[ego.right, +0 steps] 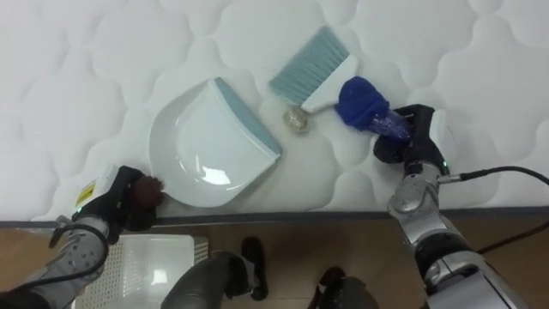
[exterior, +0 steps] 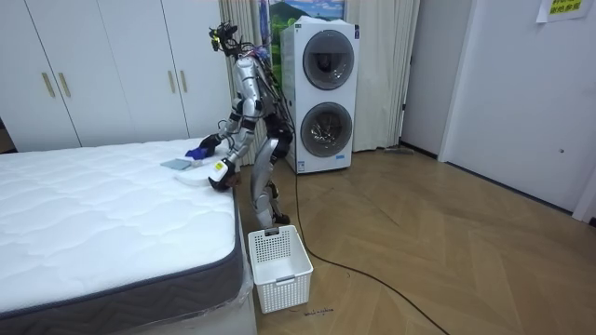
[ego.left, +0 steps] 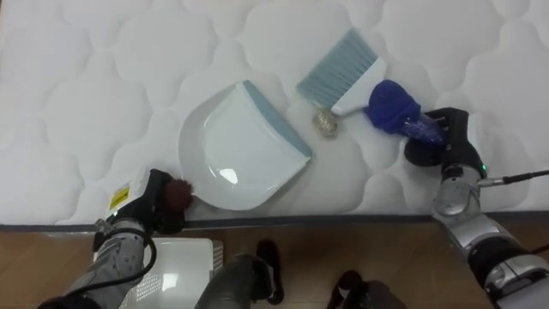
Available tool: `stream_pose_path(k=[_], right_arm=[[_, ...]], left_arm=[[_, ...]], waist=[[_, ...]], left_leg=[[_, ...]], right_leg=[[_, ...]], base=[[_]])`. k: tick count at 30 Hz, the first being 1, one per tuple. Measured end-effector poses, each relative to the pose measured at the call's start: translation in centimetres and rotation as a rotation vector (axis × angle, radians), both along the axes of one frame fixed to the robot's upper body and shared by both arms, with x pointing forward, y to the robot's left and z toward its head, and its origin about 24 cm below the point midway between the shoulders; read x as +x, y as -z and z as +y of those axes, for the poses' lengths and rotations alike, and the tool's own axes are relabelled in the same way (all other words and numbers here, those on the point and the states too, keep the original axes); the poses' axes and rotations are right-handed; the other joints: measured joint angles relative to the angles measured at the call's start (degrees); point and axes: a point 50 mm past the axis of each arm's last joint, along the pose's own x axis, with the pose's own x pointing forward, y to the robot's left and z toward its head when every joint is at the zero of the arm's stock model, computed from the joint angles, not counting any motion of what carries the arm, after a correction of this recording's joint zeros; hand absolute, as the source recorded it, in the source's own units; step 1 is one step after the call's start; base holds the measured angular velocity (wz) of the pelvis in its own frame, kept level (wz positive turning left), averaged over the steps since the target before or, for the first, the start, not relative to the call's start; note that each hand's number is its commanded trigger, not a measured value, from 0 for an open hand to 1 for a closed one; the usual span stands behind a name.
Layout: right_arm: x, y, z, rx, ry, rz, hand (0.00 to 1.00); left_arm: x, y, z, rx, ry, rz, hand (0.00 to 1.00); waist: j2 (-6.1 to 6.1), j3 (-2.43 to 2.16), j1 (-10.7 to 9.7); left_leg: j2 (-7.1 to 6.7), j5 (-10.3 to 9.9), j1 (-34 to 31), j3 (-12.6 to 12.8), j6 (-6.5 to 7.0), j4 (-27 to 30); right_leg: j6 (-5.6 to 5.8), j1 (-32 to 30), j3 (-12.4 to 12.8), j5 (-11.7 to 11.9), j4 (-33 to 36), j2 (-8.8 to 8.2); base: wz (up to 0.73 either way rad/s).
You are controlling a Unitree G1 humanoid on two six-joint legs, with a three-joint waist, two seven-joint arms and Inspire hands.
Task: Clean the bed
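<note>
Mattress (ego.left: 86,103) edge: left hand (ego.left: 153,202) grips dustpan (ego.left: 240,146), right hand (ego.left: 436,137) brush (ego.left: 343,69).

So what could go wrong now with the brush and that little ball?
The ball sits by one end of the dustpan lip, so a sweep of the brush in the right hand might knock it past. The mattress is bumpy, so the ball could slip under the lip. The dustpan, held by the left hand, lies near the bed's edge and might tip off.
</note>
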Motion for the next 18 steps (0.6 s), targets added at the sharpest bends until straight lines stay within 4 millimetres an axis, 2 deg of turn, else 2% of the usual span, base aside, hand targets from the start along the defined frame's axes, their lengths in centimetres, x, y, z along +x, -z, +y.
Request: stream_pose_path(k=[1, 6, 11, 14, 18], right_arm=[[-0.1, 0.0, -0.3, 0.003, 0.004, 0.005, 1.00], [-0.4, 0.1, -1.0, 0.003, 0.028, 0.019, 1.00], [-0.7, 0.0, -1.9, -0.060, 0.040, 0.039, 1.00], [-0.9, -0.4, -3.2, -0.131, 0.048, 0.054, 1.00], [-0.5, -2.1, -4.8, -0.293, 0.026, 0.040, 1.00]], left_arm=[[0.0, 0.0, -0.1, -0.001, 0.005, 0.004, 1.00], [0.3, -0.3, -0.2, 0.007, 0.015, -0.006, 1.00], [0.6, -0.7, -0.1, 0.016, 0.018, -0.029, 1.00], [0.6, -1.0, 0.2, 0.042, 0.040, -0.038, 1.00], [0.8, -1.7, 1.2, 0.082, 0.055, -0.050, 1.00]], waist=[[-0.12, 0.01, -0.6], [-1.31, 0.05, -1.2], [-1.85, -0.01, -1.7], [-2.45, -0.08, -1.8], [-3.62, -0.06, -1.7]], left_leg=[[-0.43, 0.1, 0.1, -0.3, 0.15, 0.1], [-0.52, 0.3, 0.0, 0.8, 0.77, 1.0], [-0.40, 0.5, -0.3, 0.8, 1.64, 1.1], [-0.39, 0.7, -0.4, 1.1, 1.96, 1.1], [0.49, 0.8, -1.1, 2.1, 2.14, 1.4]], right_leg=[[0.21, 0.0, 0.0, -0.1, 0.8, -0.61], [0.67, 0.1, 0.3, -0.4, 1.6, -1.35], [1.06, 0.1, 0.4, -0.4, 1.5, -1.22], [1.11, -0.4, 0.9, -0.2, 1.8, -1.34], [0.98, -1.8, 2.1, 0.6, 1.7, -0.38]], base=[[0.24], [0.10], [0.00], [-0.04], [-0.15]])
